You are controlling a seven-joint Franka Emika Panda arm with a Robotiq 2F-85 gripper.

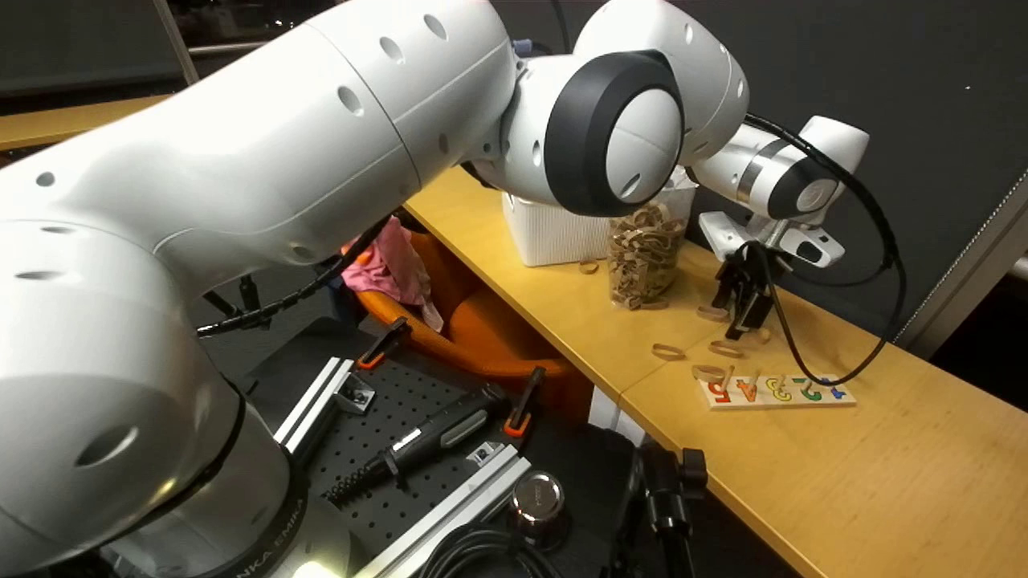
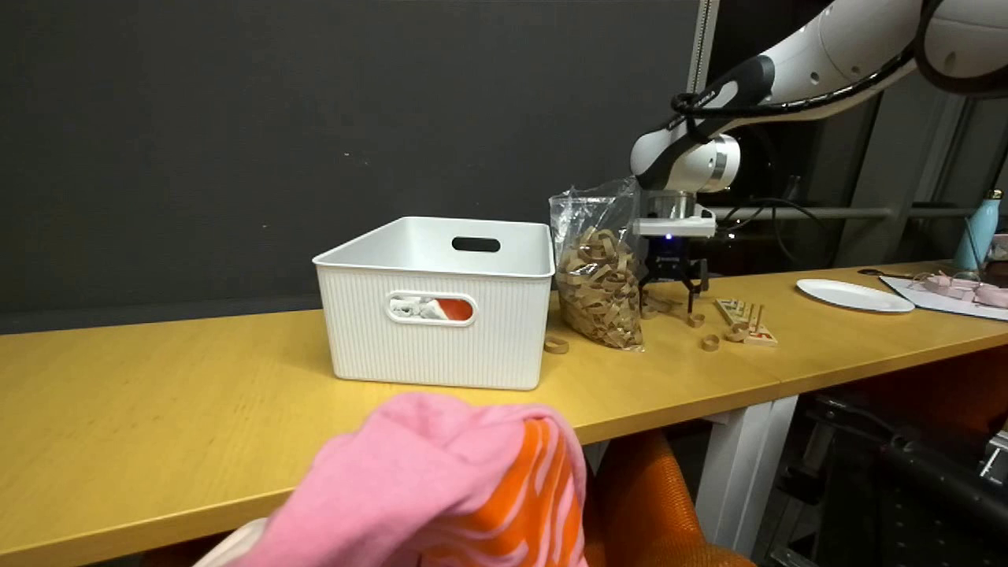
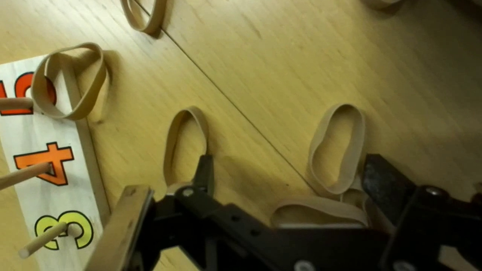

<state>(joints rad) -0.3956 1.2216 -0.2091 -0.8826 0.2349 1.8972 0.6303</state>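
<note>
Closest to the lens in the wrist view is the gripper (image 3: 288, 165), released, its black fingers (image 3: 205, 165) spread wide above the table (image 3: 244, 64). From the middle of that gap, a narrow rubber band (image 3: 170, 143) lies between nine and ten o'clock, partly hidden by one fingertip. Toward two o'clock a pale rubber band (image 3: 350, 162) lies just beside the opposite fingertip, and a low rubber band (image 3: 320, 207), partly covered by the gripper, lies near it at five o'clock. Whether either finger touches a band, I cannot tell. Farther out at nine o'clock is the number board (image 3: 56, 197) with its wooden pegs (image 3: 43, 239); at ten o'clock a looped rubber band (image 3: 90, 94) overlaps its corner near the red 5.

In an exterior view, a clear bag (image 2: 598, 295) full of similar bands stands at nine o'clock from the gripper, just beside a white bin (image 2: 362, 339). A white plate (image 2: 854, 295) lies at three o'clock, and pink cloth (image 2: 425, 465) at eight o'clock drapes an orange chair (image 2: 654, 504).
</note>
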